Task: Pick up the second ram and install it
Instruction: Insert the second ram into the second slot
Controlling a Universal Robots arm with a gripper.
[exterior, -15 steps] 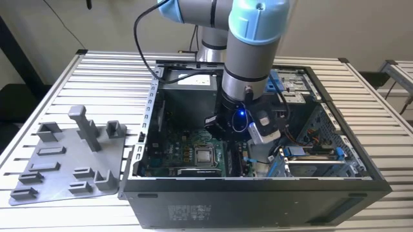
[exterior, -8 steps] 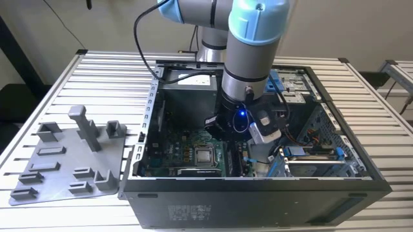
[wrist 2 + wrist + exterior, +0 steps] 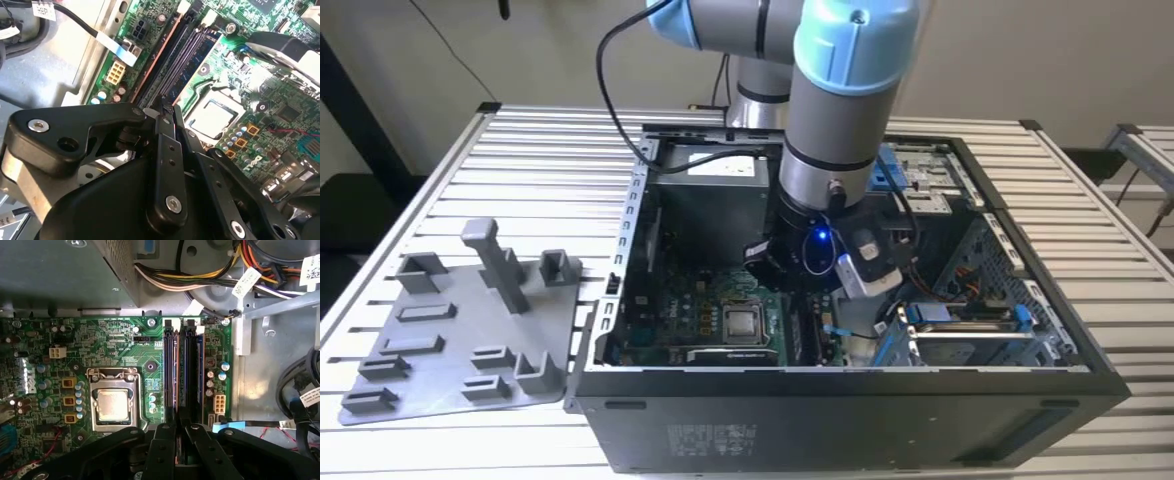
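Note:
My gripper (image 3: 178,432) is low inside the open computer case (image 3: 854,385), at one end of the memory slots. Its black fingers (image 3: 166,145) are closed on a thin, copper-edged stick standing on edge, the second ram (image 3: 175,370). In the second wrist view the second ram (image 3: 165,47) runs along a slot straight up to the fingertips. A pale slot latch (image 3: 150,111) sits right beside the tips. Another dark blue stick (image 3: 197,365) is seated in a neighbouring slot. Whether the held stick is fully down in its slot cannot be told.
The processor socket (image 3: 112,405) lies beside the slots on the green motherboard. Bundled power cables (image 3: 210,275) and the drive cage (image 3: 961,330) crowd the case. A grey holder tray (image 3: 454,340) with upright posts sits on the slatted table at the exterior view's left.

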